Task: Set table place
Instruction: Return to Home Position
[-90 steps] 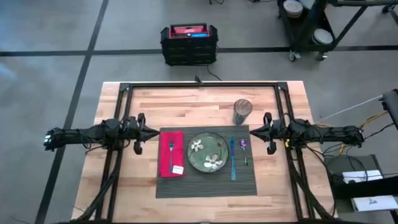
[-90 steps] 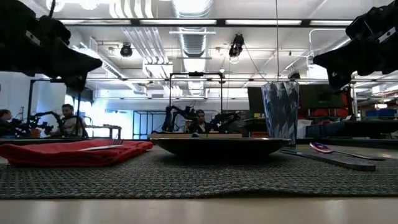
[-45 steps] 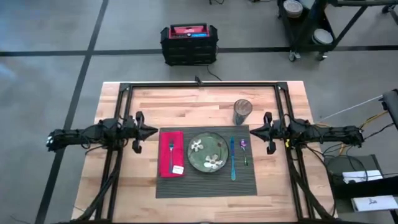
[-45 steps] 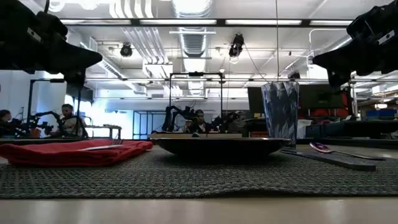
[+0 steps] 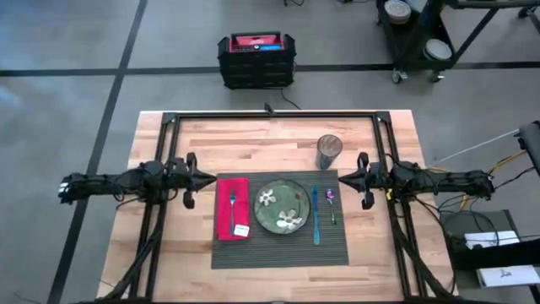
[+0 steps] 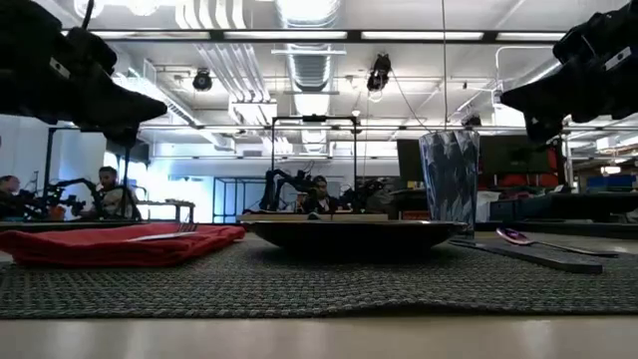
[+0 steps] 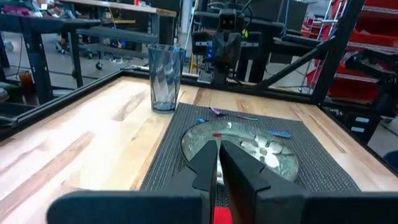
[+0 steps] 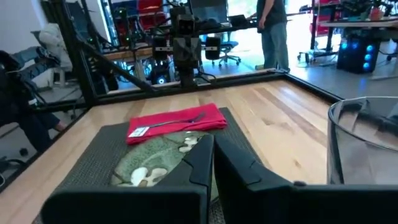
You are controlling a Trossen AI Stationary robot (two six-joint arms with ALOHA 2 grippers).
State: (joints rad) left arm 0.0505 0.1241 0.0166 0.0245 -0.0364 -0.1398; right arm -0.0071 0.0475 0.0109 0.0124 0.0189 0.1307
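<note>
Placemat lies lower centre of table, dressed: napkin with fork left, plate middle, cutlery right, cup off upper-right corner. I read left gripper and right gripper clenched, empty, flanking mat. Only homing left, I reckon.

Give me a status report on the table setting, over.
Left gripper shut, empty, left of the mat; right gripper same, on its right. Mat holds napkin, fork, plate, knife, spoon; cup by its corner. No obstruction seen.
</note>
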